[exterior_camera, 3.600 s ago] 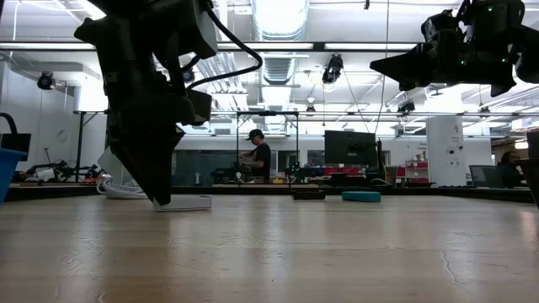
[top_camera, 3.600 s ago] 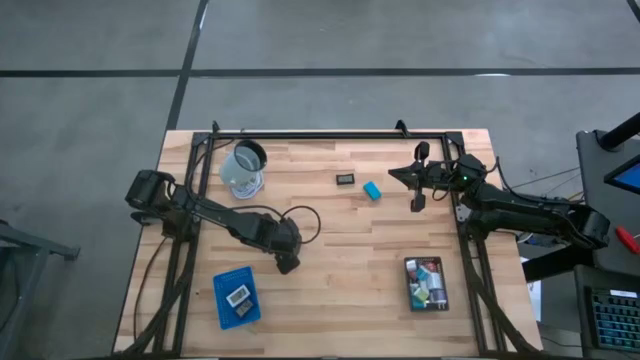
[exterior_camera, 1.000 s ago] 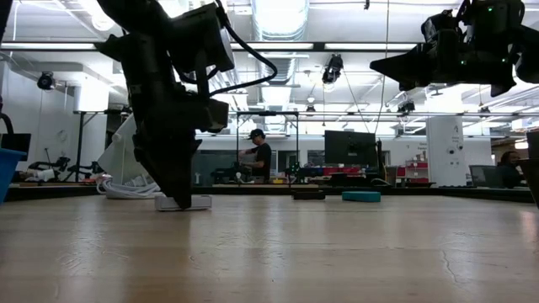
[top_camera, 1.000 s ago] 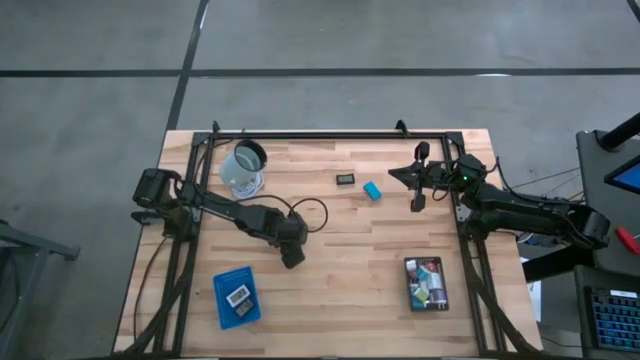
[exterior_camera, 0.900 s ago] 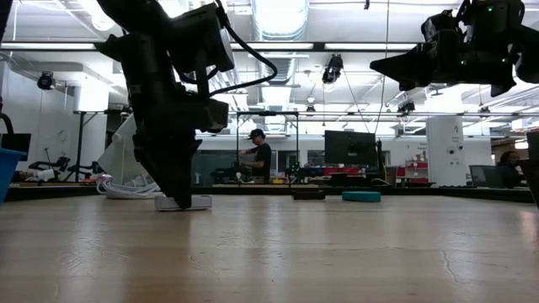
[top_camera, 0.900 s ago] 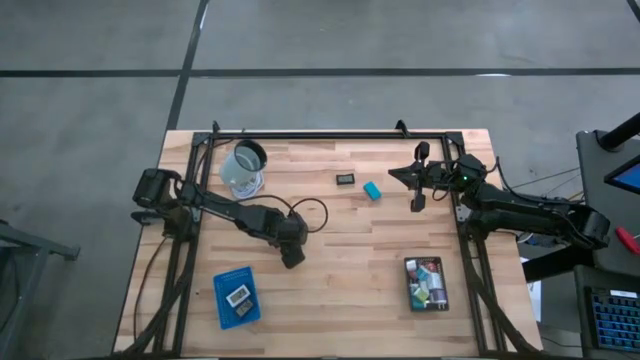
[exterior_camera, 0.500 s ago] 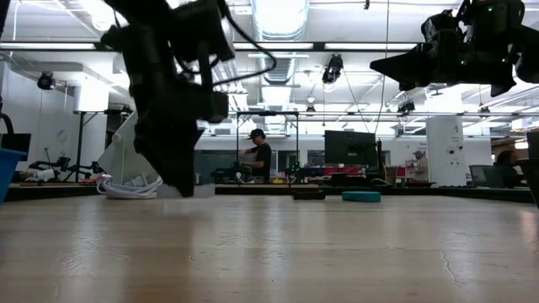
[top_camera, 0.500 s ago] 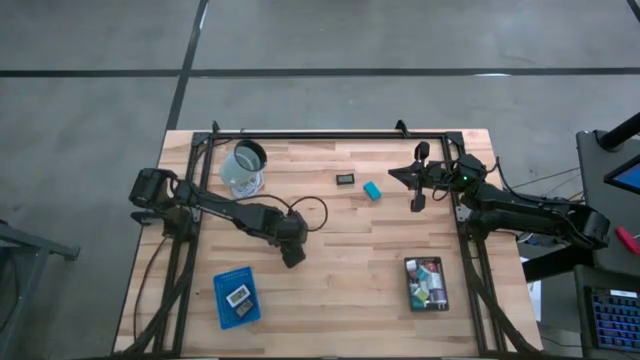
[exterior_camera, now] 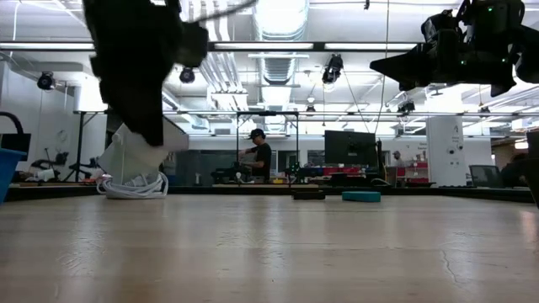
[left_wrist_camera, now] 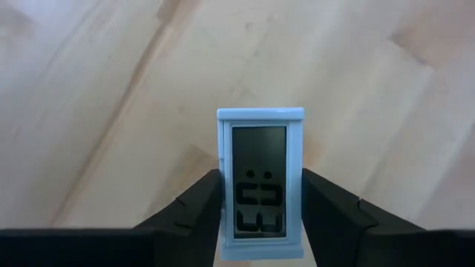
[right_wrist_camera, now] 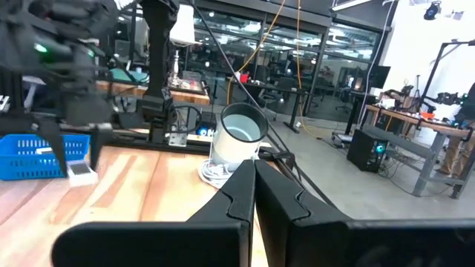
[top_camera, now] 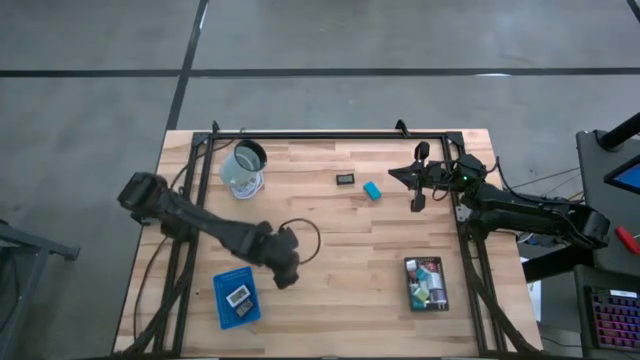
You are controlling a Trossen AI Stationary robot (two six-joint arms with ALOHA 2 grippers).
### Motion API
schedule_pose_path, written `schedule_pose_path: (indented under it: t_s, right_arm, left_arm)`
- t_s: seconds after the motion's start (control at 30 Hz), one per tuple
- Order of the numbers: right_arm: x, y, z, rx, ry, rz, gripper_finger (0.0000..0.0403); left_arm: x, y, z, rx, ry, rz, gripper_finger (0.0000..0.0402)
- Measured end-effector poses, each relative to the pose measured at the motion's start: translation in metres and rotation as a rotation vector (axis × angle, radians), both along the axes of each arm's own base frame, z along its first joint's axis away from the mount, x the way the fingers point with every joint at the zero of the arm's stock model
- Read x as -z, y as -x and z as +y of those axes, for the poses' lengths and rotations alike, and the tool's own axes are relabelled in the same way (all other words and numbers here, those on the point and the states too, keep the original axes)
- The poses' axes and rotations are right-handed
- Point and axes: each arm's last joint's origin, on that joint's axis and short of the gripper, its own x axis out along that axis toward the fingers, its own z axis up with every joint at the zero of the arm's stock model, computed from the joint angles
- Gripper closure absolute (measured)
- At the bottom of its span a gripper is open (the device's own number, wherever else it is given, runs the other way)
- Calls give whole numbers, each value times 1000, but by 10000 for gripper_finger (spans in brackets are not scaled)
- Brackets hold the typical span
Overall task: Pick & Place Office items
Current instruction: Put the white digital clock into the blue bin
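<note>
The left gripper [left_wrist_camera: 260, 204] was clamped on a small white clock [left_wrist_camera: 260, 182], pinched across its long edges. It looked light, rigid, slick plastic. The right gripper [right_wrist_camera: 254, 185] sat closed, empty.

I'm working in a robotics lab or open workshop hall; the wooden table [top_camera: 330, 230] sits in a black metal frame [top_camera: 330, 134] on a bare grey concrete floor [top_camera: 400, 40] marked with dark lines; beyond it I see long ceiling strip lights [exterior_camera: 278, 46], exposed pipes, hanging cables [right_wrist_camera: 278, 30], a monitor [exterior_camera: 350, 148] on a far bench, glass partitions [right_wrist_camera: 223, 30] and metal workbenches [right_wrist_camera: 415, 130]; a person [exterior_camera: 257, 156] stands at a bench in the distance.
</note>
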Motion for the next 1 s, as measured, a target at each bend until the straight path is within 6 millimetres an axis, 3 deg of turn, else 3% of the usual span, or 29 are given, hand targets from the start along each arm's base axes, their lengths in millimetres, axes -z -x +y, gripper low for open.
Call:
schedule_pose_path:
  t_s: [0.33, 0.57, 0.73, 1.0]
  right_arm:
    - [0, 0, 0, 0, 0, 0, 394]
    - [0, 0, 0, 0, 0, 0, 394]
    - [0, 0, 0, 0, 0, 0, 394]
    - [0, 0, 0, 0, 0, 0, 394]
  left_arm:
    - [-32, 27, -59, -64, -64, -50, 238]
    - [-41, 57, -88, -140, -62, -18, 237]
    - [-40, 76, -101, -187, -47, 28, 237]
    - [-39, 94, -106, -278, -46, 119, 237]
